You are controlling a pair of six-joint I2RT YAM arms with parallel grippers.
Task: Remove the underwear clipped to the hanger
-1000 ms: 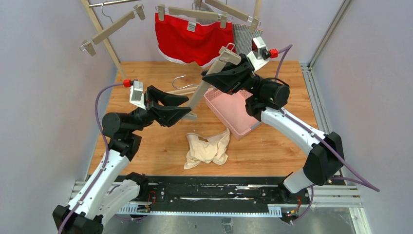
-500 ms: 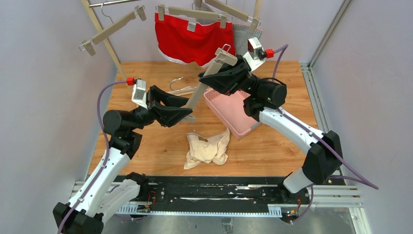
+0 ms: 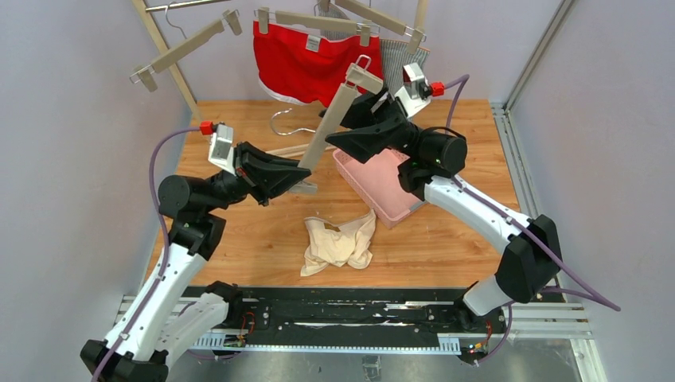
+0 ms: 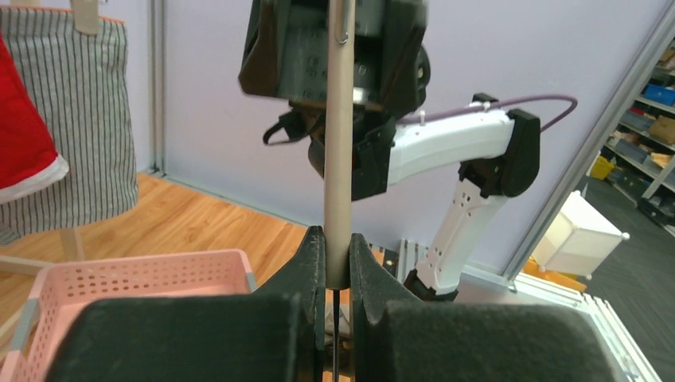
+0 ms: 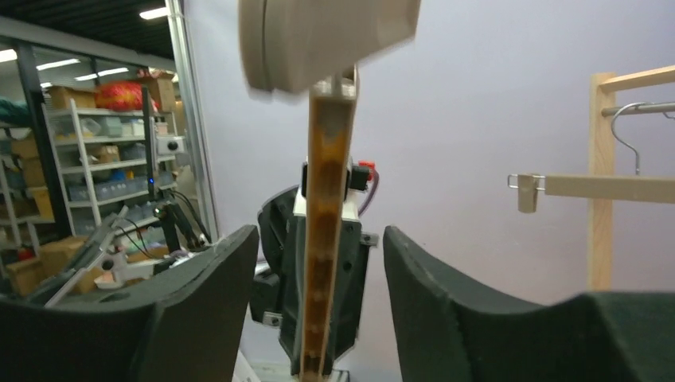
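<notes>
Lilac-walled booth, wooden surface. Left tool pinches the lower end of a bare beige wooden clip hanger, whose bar tilts up toward the rear. Right tool is spread either side of the bar's upper part. Crumpled cream cotton underwear lies on the surface, just beside a pink perforated plastic basket. Red white-trimmed underwear and grey-striped underwear hang clipped at the rear.

Cream underwear crumpled, red, striped hanging
</notes>
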